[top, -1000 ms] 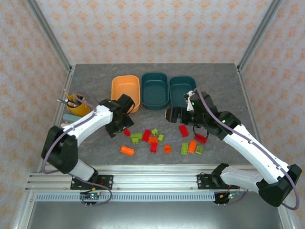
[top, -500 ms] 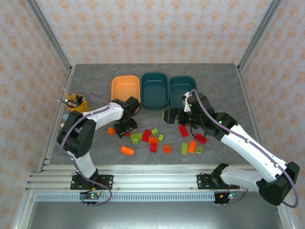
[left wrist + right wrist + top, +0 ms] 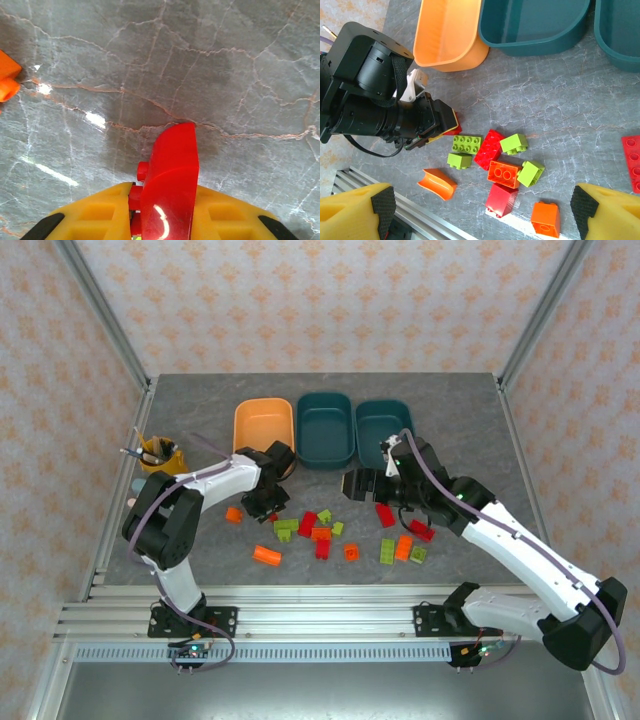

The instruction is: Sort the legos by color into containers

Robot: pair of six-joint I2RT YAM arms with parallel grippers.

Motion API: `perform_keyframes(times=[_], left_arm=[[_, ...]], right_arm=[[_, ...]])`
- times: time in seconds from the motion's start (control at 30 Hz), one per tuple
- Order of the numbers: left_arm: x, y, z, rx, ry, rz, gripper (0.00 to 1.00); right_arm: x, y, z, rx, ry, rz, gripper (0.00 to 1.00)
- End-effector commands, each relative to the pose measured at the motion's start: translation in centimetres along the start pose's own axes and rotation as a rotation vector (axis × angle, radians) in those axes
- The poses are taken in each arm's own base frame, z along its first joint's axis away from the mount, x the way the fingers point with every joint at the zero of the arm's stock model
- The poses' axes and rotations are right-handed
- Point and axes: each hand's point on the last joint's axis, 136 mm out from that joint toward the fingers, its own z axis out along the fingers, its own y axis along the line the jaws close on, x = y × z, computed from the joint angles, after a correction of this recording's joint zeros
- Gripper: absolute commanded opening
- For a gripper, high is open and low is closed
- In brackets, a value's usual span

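The left pincer pinches a red lego, seemingly just by its end, so it could pivot free when lifted; the right pincer hangs spread.

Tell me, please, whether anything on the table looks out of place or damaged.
Nothing looks damaged or spilled. One orange brick lies apart from the others, just left of the left pincer, which is shut on a red brick.

Left end effector pinches a red brick beside scattered legos
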Motion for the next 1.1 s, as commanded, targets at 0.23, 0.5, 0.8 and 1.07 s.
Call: perform_keyframes(times=[0.23, 0.5, 0.8, 1.07], left_arm=[[-5.3, -2.2, -10.9, 0.033, -0.197, 0.121, 0.23], [-12.9, -5.3, -10.4, 0.038, -0.197, 0.098, 0.23], [-17.5, -7.9, -5.4, -0.013, -0.149, 0.106, 0.24], [-18.6, -9.7, -2.3, -0.004, -0.134, 0.117, 0.25]], right_arm=[[-5.7, 2.0, -2.3, 0.027, -0.194, -0.016, 0.92], [-11.2, 2.1, -0.8, 0.012, -0.284, 0.132, 0.93], [-13.5, 0.3, 3.0, -0.025, -0.242, 0.308, 0.93], [-12.7, -0.7, 4.2, 0.006, -0.198, 0.319, 0.92]])
